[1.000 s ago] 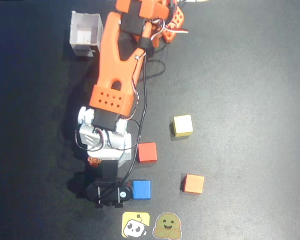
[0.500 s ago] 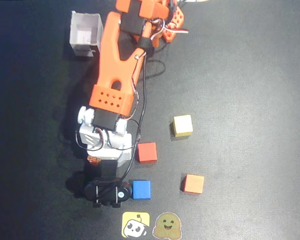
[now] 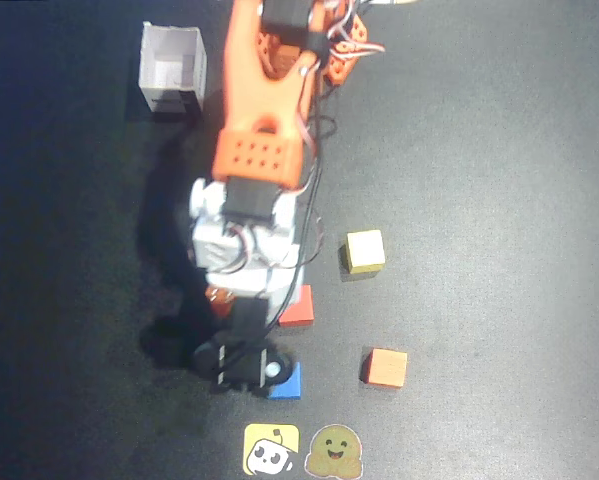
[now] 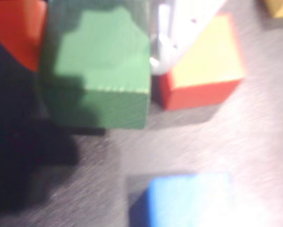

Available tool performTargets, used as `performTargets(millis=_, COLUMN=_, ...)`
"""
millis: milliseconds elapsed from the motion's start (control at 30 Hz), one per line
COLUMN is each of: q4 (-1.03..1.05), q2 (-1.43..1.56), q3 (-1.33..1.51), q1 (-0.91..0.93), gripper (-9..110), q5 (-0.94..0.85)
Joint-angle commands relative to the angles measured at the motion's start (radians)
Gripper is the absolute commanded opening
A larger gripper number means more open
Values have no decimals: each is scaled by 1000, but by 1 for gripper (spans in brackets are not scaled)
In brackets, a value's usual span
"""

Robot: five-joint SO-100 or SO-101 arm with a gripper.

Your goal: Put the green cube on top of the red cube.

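In the wrist view the green cube [image 4: 103, 71] sits between my gripper's [image 4: 95, 38] orange finger [image 4: 13, 28] on the left and white finger [image 4: 166, 38] on the right, and both press its sides. The gripper is shut on the cube, low over the table. The red cube [image 4: 202, 75] stands just right of the green cube, nearly touching it, its top washed out by glare. In the overhead view the arm hides the green cube. There the gripper [image 3: 247, 302] is just left of the red cube [image 3: 297, 306].
A blue cube [image 3: 286, 382] [image 4: 188, 201] lies just in front of the gripper. A paler orange cube [image 3: 386, 367] and a yellow cube [image 3: 365, 251] [image 4: 278, 7] lie to the right. A white open box [image 3: 172, 68] stands at the back left. Two stickers [image 3: 299, 450] lie at the front edge.
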Motion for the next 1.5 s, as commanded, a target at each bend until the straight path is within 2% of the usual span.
performTargets(millis=0, q4=-5, q2=110, q3=29, q1=-31, gripper=3, q5=43)
performTargets(millis=433, q4=-107, q2=210, q3=233, q1=-124, gripper=3, q5=121)
performTargets(millis=967, q4=-161, q2=222, q3=316, q1=-138, gripper=3, q5=40)
performTargets(millis=1167, q4=-167, q2=216, q3=318, q1=-137, gripper=7, q5=32)
performTargets(millis=1233, q4=-172, q2=216, q3=318, q1=-137, gripper=15, q5=29)
performTargets(millis=1467, q4=-176, q2=219, q3=318, q1=-133, gripper=15, q5=25)
